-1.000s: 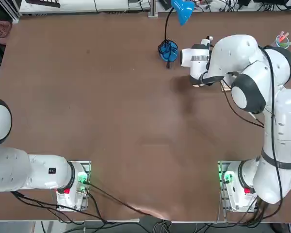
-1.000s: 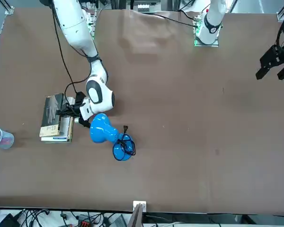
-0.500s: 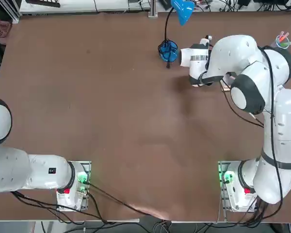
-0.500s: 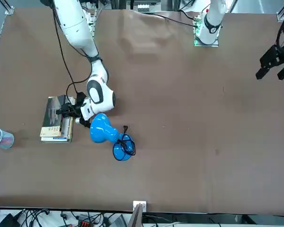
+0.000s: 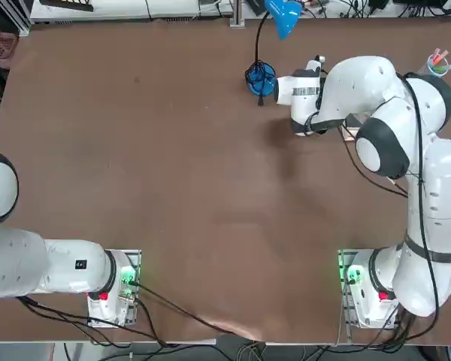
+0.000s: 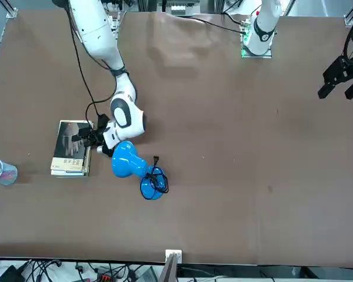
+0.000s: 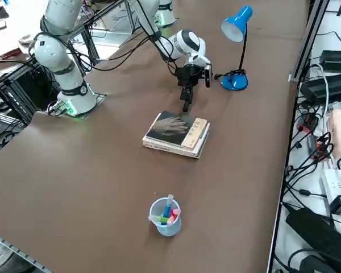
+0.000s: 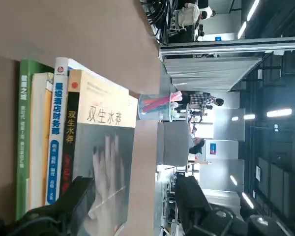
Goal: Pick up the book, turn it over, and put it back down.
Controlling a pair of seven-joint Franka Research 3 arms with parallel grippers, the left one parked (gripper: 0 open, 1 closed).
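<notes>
Brown table [image 5: 135, 150]: wide bare surface across the centre and the parked-arm side; cable clutter past the far edge. Stack of books [image 7: 176, 142] near the right edge, the book [image 6: 71, 143] on top, grey hand-picture face up, tan band toward the edge with the cable clutter. Blue desk lamp [image 6: 129, 163] just beside the stack. Right gripper [image 6: 86, 138] low at the book's edge, fingers [image 8: 73, 201] spread apart, holding nothing. Stack hidden under the arm in the top view; book spines readable only from the wrist
</notes>
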